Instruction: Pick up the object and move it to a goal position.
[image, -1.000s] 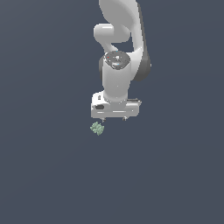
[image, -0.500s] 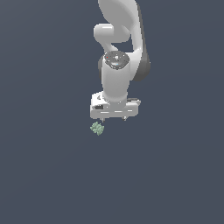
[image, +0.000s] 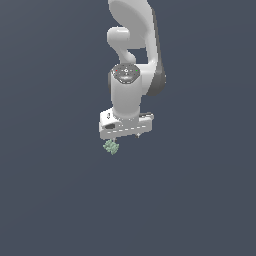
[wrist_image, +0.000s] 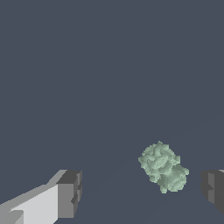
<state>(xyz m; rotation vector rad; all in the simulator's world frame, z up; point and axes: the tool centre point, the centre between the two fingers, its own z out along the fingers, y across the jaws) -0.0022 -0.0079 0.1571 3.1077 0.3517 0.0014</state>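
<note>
Looking at the exterior view first, you are seeing the white Panda arm (image: 132, 60) reaching down over a plain dark grey-blue floor (image: 50, 200). Its gripper (image: 126, 135) is hanging at the end of the wrist, with the wide white hand body facing the camera and only the small dark tips of the fingers showing beneath it. From here you cannot judge how far apart those tips are standing. The object (image: 111, 147), a small pale green knobbly lump, is lying on the floor just below the hand body, toward the exterior view's left end of it.

Turning to the wrist view, you are seeing the gripper (wrist_image: 142, 190) with its jaws spread wide and nothing pinched in them. One finger (wrist_image: 65, 192) is showing a white body with a dark grey pad; the other finger (wrist_image: 214, 188) is showing only its dark pad at the picture's edge. The object (wrist_image: 164, 167) is sitting on the floor (wrist_image: 87, 65) between the two pads, nearer the edge-cut one, touching neither.
</note>
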